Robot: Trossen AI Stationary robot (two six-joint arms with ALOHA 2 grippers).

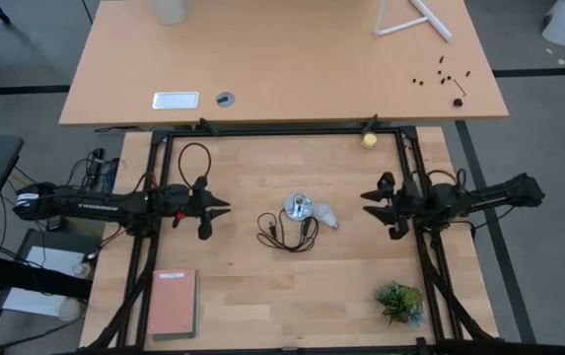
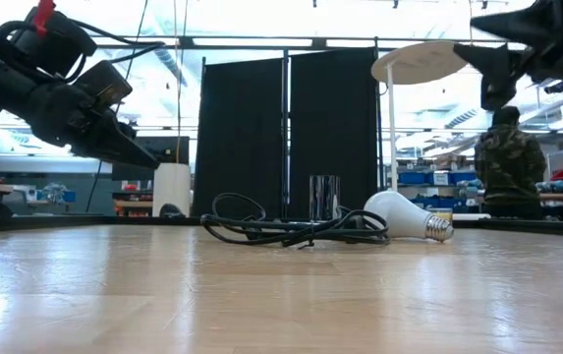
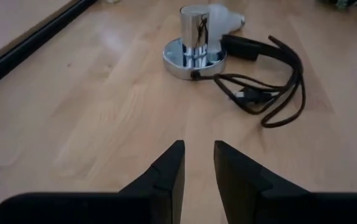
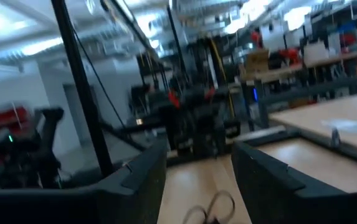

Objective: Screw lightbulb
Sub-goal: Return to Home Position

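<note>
My left gripper (image 1: 221,207) and right gripper (image 1: 368,202) hang above the tabletop (image 1: 243,296), one at either side. Both are parted and empty (the left only narrowly), which I judge suits a home pose. The bulb (image 1: 328,216) lies on its side just beside the lamp (image 1: 298,207), not in it. From my left wrist the lamp hides most of the bulb; my right wrist sees mostly the room.

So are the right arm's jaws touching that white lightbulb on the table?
Apart. The high view shows bare tabletop between the lightbulb, lying beside the silver socket, and the right gripper off to its side.
</note>
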